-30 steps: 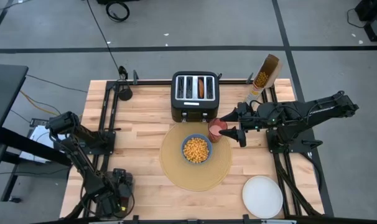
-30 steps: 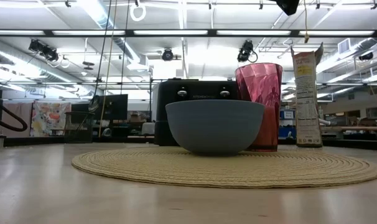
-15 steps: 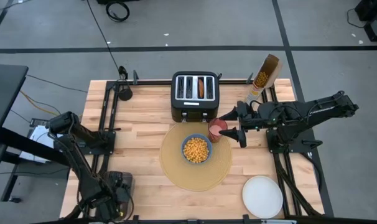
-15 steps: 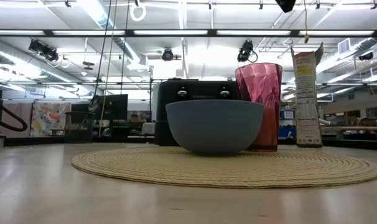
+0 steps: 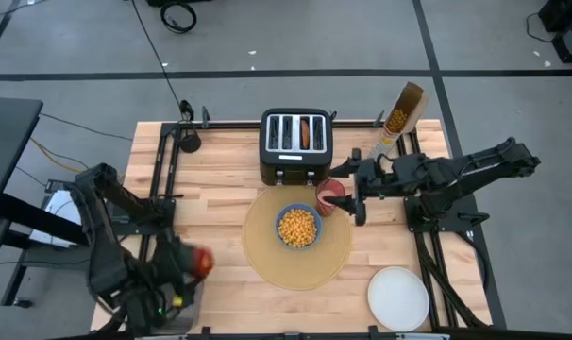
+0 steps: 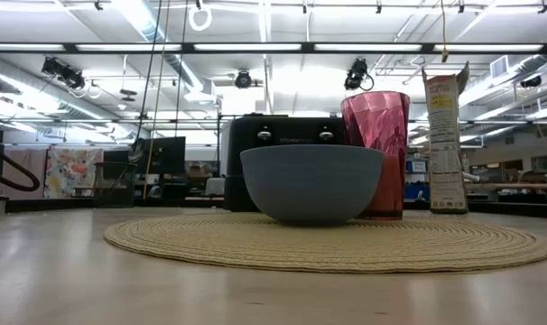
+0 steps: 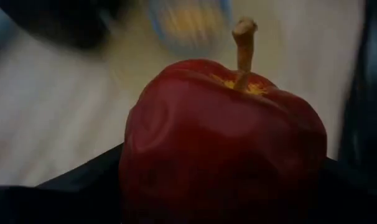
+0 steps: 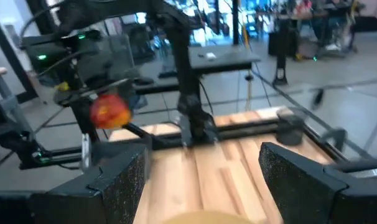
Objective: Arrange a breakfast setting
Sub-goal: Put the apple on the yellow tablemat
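Note:
My left gripper (image 5: pixel 197 263) is shut on a red apple (image 5: pixel 202 260) above the table's near left part; the apple fills the left wrist view (image 7: pixel 219 137). My right gripper (image 5: pixel 354 196) is open and empty just right of the pink cup (image 5: pixel 329 195). The cup stands on the far edge of the tan placemat (image 5: pixel 300 260), behind the blue bowl (image 5: pixel 297 227) full of cereal. The white plate (image 5: pixel 398 297) lies on the table at the near right. A bagel (image 5: pixel 307 132) sticks out of a slot of the black toaster (image 5: pixel 296 144). No spoon is in view. My left gripper pinches the apple's lower sides (image 7: pixel 131 174) between its two fingers (image 7: pixel 76 183). The apple is lifted clear of the table. In the left wrist view its stem (image 7: pixel 243 43) points away from the fingers.
An open cereal box (image 5: pixel 399 118) stands at the far right, behind my right arm. Metal frames run along the table's left and right sides. Bare wood lies left of the placemat and between the placemat and the plate.
My left gripper has risen from the table's near left corner and moved a little toward the placemat, lifting the apple clear. My right gripper has gone up out of the top of the low view, staying open beside the cup.

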Controlling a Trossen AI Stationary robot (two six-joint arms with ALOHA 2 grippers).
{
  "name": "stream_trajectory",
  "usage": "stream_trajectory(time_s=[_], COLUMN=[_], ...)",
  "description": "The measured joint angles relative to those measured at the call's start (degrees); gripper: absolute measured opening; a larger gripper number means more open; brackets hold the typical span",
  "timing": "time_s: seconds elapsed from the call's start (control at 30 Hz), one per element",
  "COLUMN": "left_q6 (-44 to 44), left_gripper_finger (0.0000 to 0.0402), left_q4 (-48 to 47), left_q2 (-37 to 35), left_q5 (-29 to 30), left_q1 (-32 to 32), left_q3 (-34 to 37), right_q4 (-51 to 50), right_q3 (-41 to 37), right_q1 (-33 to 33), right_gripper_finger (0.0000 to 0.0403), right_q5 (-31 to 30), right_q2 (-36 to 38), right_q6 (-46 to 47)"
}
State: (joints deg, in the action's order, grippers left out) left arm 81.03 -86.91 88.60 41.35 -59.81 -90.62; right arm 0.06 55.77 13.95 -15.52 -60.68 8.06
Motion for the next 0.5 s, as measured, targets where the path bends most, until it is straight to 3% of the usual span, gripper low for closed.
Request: stream_trajectory(time_s=[0.1,0.2,0.3,0.5], left_q6=[6.4,11.29,13.1,5.88], left_gripper_finger=[0.0352,0.0352,0.0352,0.0352], left_q4=[-0.14,1.05,7.58,29.31], left_q2=[-1.0,-1.1,-1.1,-1.08], left_q5=[15.48,25.75,30.76,32.36], left_q1=[3.61,8.27,13.39,22.25], left_q3=[1.6,4.9,9.6,18.31], right_q4=[7.36,13.59,14.5,14.46], right_q3=[-0.01,0.67,3.44,8.13], right_q1=[1.32,2.5,2.98,2.63], right_gripper_finger=[0.0312,0.0312,0.0312,0.0312], right_q5=[0.12,0.14,0.16,0.16], right_q2=[-4.25,-8.38,-12.09,-17.87], right_q6=[-0.6,-0.61,-0.66,-0.94])
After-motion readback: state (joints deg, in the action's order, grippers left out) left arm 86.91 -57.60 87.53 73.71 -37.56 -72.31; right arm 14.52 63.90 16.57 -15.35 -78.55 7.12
